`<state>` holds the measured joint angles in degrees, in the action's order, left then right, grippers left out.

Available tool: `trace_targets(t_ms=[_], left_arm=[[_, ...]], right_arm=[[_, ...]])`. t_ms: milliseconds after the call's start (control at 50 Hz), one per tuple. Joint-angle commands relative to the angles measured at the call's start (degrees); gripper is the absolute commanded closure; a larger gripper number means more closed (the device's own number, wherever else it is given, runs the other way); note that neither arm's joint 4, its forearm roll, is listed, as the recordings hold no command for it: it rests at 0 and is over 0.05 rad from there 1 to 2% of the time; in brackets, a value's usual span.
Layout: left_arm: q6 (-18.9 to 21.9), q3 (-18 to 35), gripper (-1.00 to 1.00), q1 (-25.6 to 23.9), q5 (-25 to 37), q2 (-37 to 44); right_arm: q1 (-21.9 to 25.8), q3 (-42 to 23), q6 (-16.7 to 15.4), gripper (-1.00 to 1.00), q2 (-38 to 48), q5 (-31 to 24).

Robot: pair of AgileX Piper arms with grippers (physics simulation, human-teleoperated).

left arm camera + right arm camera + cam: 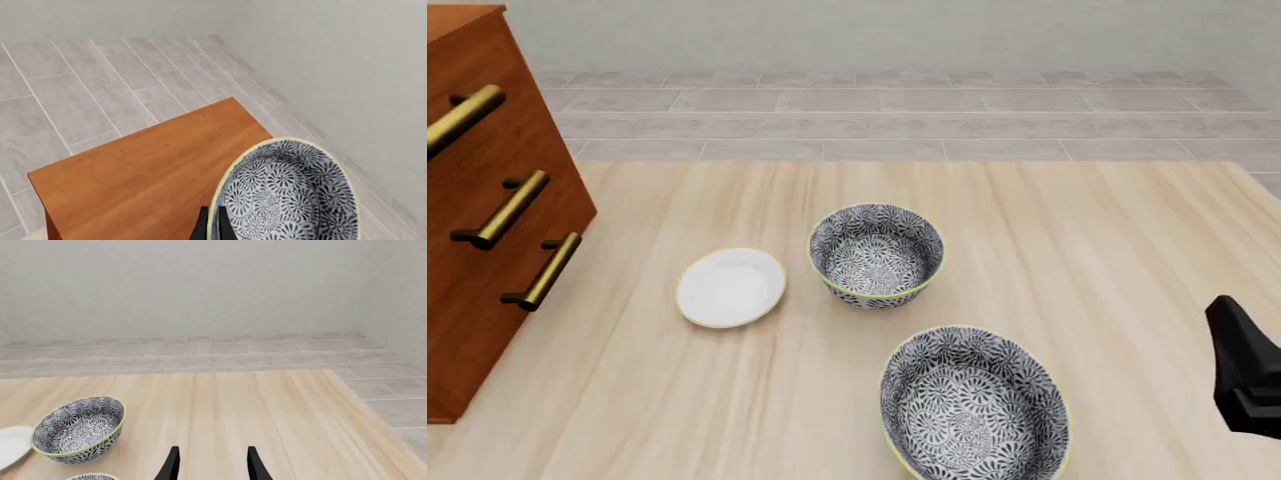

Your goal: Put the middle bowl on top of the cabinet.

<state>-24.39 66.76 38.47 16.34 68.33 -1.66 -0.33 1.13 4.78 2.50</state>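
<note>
In the left wrist view the middle bowl [287, 200], wide, black-and-white floral with a pale yellow rim, hangs tilted over the right edge of the cabinet top [140, 175]. My left gripper [212, 229] is shut on its rim, one finger on each side. Part of the bowl reaches past the top's edge, and I cannot tell whether it touches the wood. The front view shows the cabinet [487, 190] at the left, but not the left arm or this bowl. My right gripper [212, 466] stands open and empty, low over the table's right side [1244, 372].
On the table are a small white plate [731, 287], a deeper patterned bowl [877, 255] beside it, and another wide patterned bowl [974, 405] near the front edge. Brass handles [510, 208] stick out from the cabinet front. Tiled floor and a wall lie beyond.
</note>
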Motion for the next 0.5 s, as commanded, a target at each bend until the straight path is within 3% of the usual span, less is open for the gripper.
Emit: trace_targets(t_ms=[20,500], left_arm=[[0.5,-0.2,1.0,-0.1,0.7,2.4],[3.6,0.9,1.0,3.0,2.2,3.3]], right_arm=[[0.0,0.0,0.0,-1.0,0.1,0.1],[0.2,0.2,0.1,-1.0,0.7,0.7]])
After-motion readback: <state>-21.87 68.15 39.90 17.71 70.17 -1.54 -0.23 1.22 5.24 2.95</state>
